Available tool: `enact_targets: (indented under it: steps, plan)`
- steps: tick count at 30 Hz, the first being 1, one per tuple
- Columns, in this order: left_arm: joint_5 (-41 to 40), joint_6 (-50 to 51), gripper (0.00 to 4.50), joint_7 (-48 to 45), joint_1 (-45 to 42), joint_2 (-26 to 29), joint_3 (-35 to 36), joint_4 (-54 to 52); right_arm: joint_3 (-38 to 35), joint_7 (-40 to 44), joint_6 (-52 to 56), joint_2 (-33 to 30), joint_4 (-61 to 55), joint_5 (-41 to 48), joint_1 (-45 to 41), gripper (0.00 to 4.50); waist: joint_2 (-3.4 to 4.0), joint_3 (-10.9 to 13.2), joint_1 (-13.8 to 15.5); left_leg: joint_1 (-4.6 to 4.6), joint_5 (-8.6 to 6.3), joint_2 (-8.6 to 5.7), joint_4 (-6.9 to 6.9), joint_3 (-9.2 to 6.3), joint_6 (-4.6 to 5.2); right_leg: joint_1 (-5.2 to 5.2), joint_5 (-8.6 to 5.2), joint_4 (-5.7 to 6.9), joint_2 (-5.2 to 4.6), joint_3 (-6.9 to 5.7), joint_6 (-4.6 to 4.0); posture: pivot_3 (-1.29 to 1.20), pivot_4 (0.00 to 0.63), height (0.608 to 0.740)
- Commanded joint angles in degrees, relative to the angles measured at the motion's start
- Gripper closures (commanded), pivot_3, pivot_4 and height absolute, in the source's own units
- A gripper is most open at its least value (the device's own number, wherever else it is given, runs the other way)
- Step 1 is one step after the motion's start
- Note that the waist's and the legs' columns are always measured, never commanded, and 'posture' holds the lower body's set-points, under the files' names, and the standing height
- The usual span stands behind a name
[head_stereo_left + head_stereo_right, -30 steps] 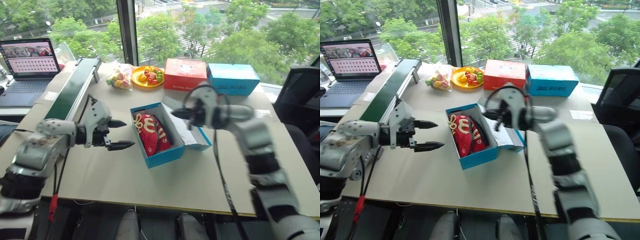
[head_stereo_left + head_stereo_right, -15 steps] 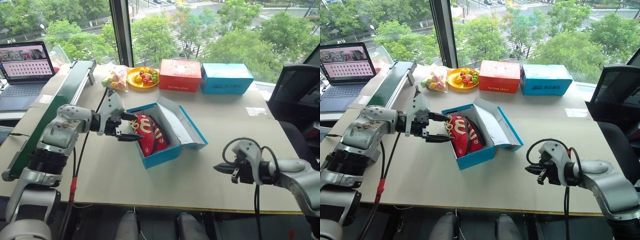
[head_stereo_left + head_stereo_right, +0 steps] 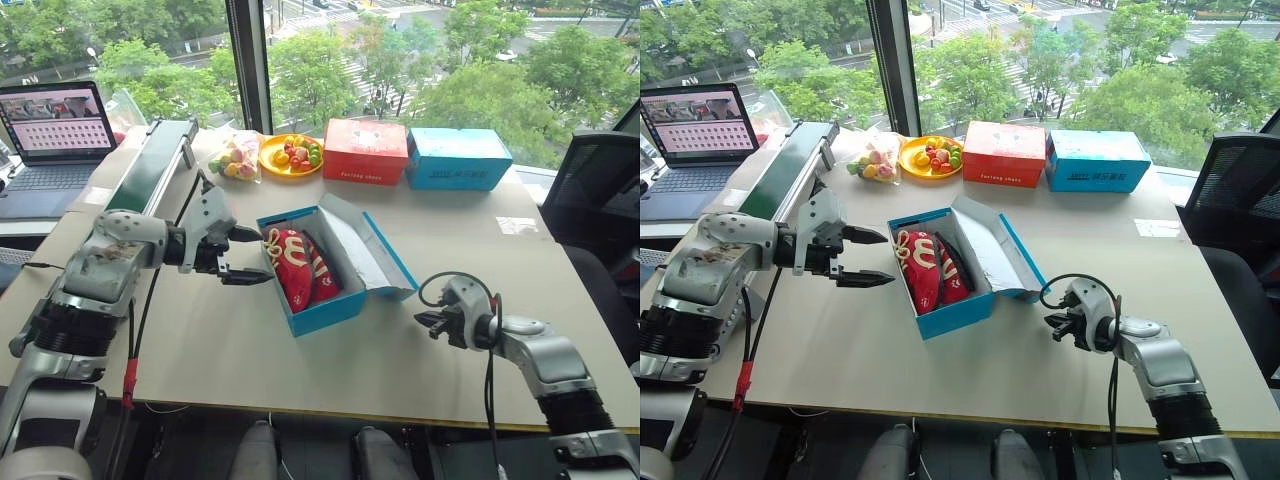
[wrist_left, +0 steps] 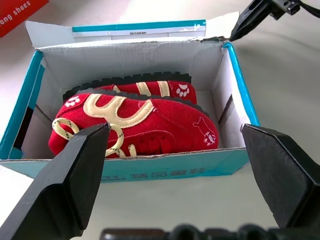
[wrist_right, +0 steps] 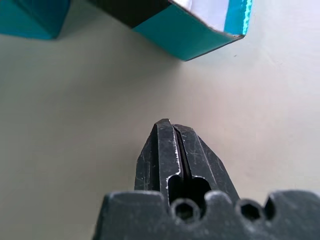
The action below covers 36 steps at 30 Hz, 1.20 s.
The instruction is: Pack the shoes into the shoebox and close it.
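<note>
Shoes in shoebox, lid up. L gripper wide open, empty, at box's 9 o'clock. R gripper pinched closed, empty, at 4 o'clock.

Right gripper: two black fingers pressed together, only a thin seam between them, tips poised over bare pale tabletop. Beyond the tips, apart from them, a corner of the shoebox flap: teal outside, white inside, bright blue edge. A second teal piece shows farther along.
</note>
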Motion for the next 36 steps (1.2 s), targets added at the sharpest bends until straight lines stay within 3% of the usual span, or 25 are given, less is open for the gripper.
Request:
enact_targets:
  steps: [1, 11, 15, 18, 21, 24, 28, 31, 36]
  plan:
    - [-0.37, 0.62, 0.00, 0.41, 0.10, 2.03, 2.91, -2.32, 0.67, 2.13, -2.32, 2.48, 0.72, 1.35, -1.03, 4.45, 0.00, 0.00, -0.04, 0.00, 0.00, 0.01, -0.01, -0.01, 0.00, 0.00, 0.00, -0.01, 0.01, -0.01, 0.00, 0.00, 0.150, 0.740]
    - [-1.29, 3.35, 0.00, 1.38, 3.32, 4.38, 5.07, -6.87, -1.41, -1.50, -10.04, 13.08, 14.77, 0.13, -7.79, 4.45, 0.00, 0.00, -1.33, 0.16, 0.00, 0.02, -0.01, 0.00, 0.00, 0.10, 0.00, 0.04, 0.02, 0.01, 0.00, 0.00, 0.150, 0.740]
    - [-1.98, 5.23, 0.00, 2.31, 4.23, 5.29, 6.58, -8.39, -7.82, -5.97, -17.41, 17.90, 23.10, 2.33, -11.01, 4.45, 0.00, 0.00, -1.71, 0.19, 0.00, 0.03, -0.03, 0.00, -0.01, 0.12, 0.00, 0.06, 0.02, 0.01, 0.00, 0.00, 0.150, 0.740]
    - [-3.12, 6.64, 0.00, 2.44, 5.74, 6.67, 8.48, -9.59, -15.04, -6.23, -19.26, 20.60, 24.06, 8.93, -12.69, 4.45, 0.02, 0.01, -1.68, 0.18, 0.00, 0.03, -0.06, 0.00, -0.01, 0.12, 0.01, 0.05, 0.01, 0.01, -0.01, 0.00, 0.150, 0.740]
    - [-6.20, 8.80, 0.00, -0.65, 11.20, 10.14, 10.96, -13.58, -16.97, 0.52, -8.14, 20.63, 11.83, 19.89, -11.52, 4.45, 0.09, 0.06, -1.62, 0.16, 0.00, 0.03, -0.16, 0.01, -0.01, 0.09, 0.04, 0.03, 0.00, 0.02, -0.07, 0.00, 0.150, 0.740]
    - [-9.72, 10.04, 0.00, -4.46, 18.12, 13.88, 13.12, -19.14, -17.60, 2.09, 0.79, 19.42, 2.51, 27.66, -11.49, 4.45, 0.18, 0.13, -1.91, 0.12, 0.00, 0.05, -0.25, 0.01, -0.01, -0.01, 0.20, 0.04, 0.00, 0.04, -0.37, 0.00, 0.150, 0.740]
    - [-11.69, 12.69, 0.00, -0.91, 22.50, 14.14, 16.40, -22.40, -14.31, 2.72, 10.90, 16.82, -10.78, 35.30, -13.11, 4.45, 0.26, 0.18, -1.50, 0.17, 0.00, 0.08, -0.23, 0.02, -0.01, 0.01, 0.17, 0.07, 0.01, 0.01, -0.40, 0.00, 0.150, 0.740]
    - [-12.41, 13.44, 0.00, 0.65, 24.66, 14.29, 17.87, -24.17, -10.09, 2.50, 15.13, 15.94, -15.98, 36.77, -14.10, 4.45, 0.26, 0.18, -1.45, 0.22, 0.00, 0.11, -0.22, 0.01, -0.01, 0.04, 0.06, 0.06, 0.01, -0.02, -0.28, 0.00, 0.150, 0.740]
    - [-13.72, 14.68, 0.00, 2.64, 27.71, 14.38, 21.00, -26.47, -2.11, 2.47, 13.20, 15.05, -15.57, 30.54, -17.28, 4.45, 0.26, 0.18, -1.30, 0.22, -0.01, 0.11, -0.24, 0.06, -0.01, 0.02, 0.04, 0.03, 0.00, 0.00, -0.39, 0.00, 0.150, 0.740]
